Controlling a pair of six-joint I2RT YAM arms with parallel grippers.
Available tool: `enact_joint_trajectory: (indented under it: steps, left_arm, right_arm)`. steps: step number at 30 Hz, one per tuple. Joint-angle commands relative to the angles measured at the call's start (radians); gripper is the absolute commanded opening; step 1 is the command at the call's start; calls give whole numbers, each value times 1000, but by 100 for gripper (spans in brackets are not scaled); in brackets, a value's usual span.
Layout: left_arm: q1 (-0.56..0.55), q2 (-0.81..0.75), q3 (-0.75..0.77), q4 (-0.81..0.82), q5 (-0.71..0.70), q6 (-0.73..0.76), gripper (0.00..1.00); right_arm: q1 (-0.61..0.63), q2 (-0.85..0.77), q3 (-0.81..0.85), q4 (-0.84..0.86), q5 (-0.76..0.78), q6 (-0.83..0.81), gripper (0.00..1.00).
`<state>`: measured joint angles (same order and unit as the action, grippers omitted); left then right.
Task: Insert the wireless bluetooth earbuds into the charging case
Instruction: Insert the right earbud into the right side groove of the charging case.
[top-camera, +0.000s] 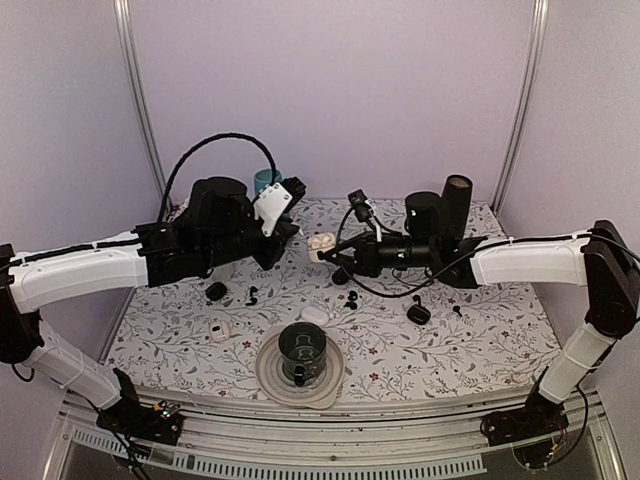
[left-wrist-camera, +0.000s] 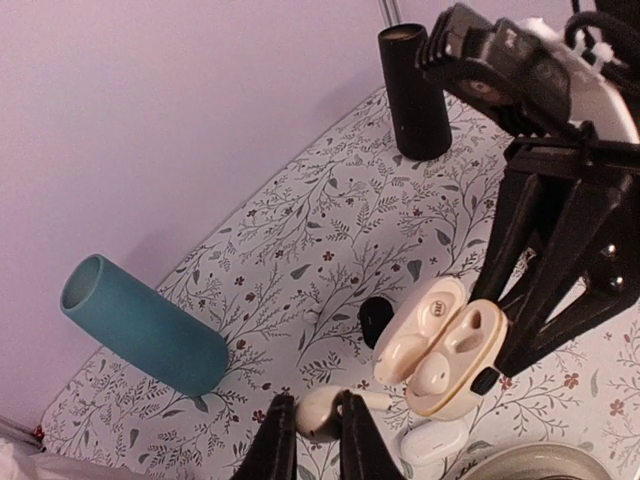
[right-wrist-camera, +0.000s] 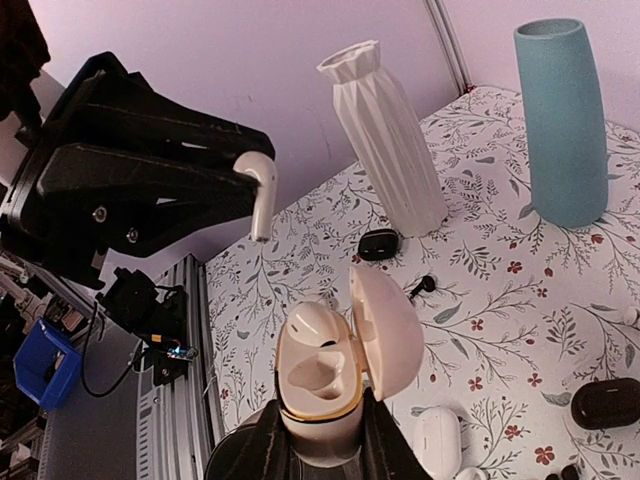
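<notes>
1. At the near edge of the floral-printed bench (top-camera: 480, 350), a dark glassy tumbler (top-camera: 301, 350) stands on a pale round plate (top-camera: 270, 385). I cannot tell what it holds.
2. Just beyond lie a smooth white pebble-shaped case (top-camera: 313, 315), closed, and two glossy black cases (top-camera: 216, 291), also closed.
3. Tiny black earbuds (top-camera: 350, 298) with short stems lie loose on the bench between those cases.
4. The right gripper (right-wrist-camera: 322, 430) clamps the cream charging case (right-wrist-camera: 320, 370) by its base. The lid is hinged open and the moulded wells are exposed.
5. The left gripper (left-wrist-camera: 314, 420) pinches a glossy cream earbud (right-wrist-camera: 262, 190) by its rounded head. The earbud is raised off the bench, near the open case but apart from it.
6. Farthest back stand a matte teal vase (right-wrist-camera: 560, 120), a white fluted vase (right-wrist-camera: 385, 140) and a black cylinder (left-wrist-camera: 413, 90).
</notes>
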<state>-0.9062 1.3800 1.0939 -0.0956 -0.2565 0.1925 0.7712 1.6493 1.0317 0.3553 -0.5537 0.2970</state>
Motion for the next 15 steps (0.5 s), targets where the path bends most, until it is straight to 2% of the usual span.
enact_joint_trajectory:
  steps: [1,15]
  left_arm:
    - [-37,-1,43,-13,-18,72,12]
    - [-105,48,91,-34,-25,180,12]
  right_arm:
    - [-6,28,55,-27,-58,2,4]
    - [16,26,128,-107,-98,-28,4]
